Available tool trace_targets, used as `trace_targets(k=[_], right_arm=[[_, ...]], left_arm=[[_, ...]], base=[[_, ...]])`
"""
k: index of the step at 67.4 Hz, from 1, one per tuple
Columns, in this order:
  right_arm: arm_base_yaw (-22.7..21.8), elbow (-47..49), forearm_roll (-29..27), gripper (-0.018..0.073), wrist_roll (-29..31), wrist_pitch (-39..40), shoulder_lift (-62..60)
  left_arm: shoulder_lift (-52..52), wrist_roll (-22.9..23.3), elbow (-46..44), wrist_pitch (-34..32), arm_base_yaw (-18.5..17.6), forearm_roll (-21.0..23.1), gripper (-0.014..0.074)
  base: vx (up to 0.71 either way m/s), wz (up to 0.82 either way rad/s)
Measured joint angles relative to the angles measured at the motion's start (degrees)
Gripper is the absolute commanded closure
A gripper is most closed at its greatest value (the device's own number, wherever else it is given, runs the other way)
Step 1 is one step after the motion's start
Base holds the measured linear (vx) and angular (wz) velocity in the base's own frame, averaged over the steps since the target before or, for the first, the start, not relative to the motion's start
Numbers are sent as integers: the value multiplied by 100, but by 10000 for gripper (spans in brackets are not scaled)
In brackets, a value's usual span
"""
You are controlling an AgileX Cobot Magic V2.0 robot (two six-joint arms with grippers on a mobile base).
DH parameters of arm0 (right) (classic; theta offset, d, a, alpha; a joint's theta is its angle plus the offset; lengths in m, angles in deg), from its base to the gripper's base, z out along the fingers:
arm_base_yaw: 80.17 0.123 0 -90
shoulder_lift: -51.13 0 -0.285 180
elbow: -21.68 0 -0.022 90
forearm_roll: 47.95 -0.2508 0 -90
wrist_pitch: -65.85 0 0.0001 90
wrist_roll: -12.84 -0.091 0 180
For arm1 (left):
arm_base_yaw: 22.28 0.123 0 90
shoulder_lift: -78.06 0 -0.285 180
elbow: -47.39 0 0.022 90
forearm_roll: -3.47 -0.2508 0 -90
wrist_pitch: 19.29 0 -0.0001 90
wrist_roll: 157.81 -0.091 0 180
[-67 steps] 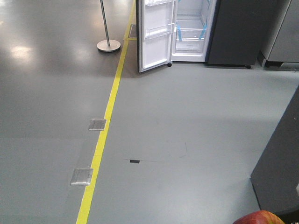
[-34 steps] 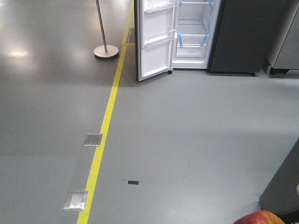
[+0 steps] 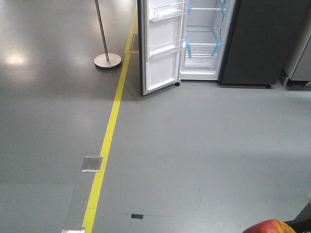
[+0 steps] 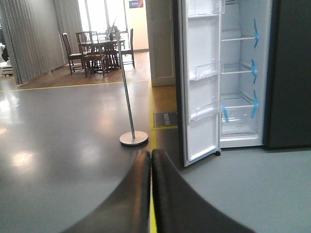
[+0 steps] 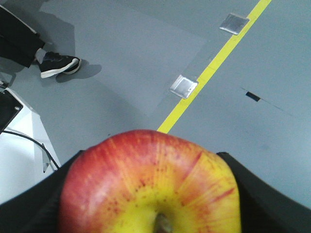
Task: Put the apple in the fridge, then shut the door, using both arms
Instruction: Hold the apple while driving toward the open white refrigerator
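While fridge stands far, door open: right hand grips apple, carry steadily; left hand closed, empty.

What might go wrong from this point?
The apple is held only at its sides by the right gripper; a jolt on the way to the fridge might shake it loose.
The pole stands near the open door, so the left gripper may clip it when reaching to shut the door.
A shoe shows nearby: someone could be hit.
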State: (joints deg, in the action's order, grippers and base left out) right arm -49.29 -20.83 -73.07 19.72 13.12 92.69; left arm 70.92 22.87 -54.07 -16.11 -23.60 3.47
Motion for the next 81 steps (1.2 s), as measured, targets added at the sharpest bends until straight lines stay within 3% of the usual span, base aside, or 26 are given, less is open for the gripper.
trace_targets(k=[81], right_arm=[[0,0,0,410,0,-22,0]], left_arm=[[0,0,0,0,0,0,603]], base=[[30,-1]])
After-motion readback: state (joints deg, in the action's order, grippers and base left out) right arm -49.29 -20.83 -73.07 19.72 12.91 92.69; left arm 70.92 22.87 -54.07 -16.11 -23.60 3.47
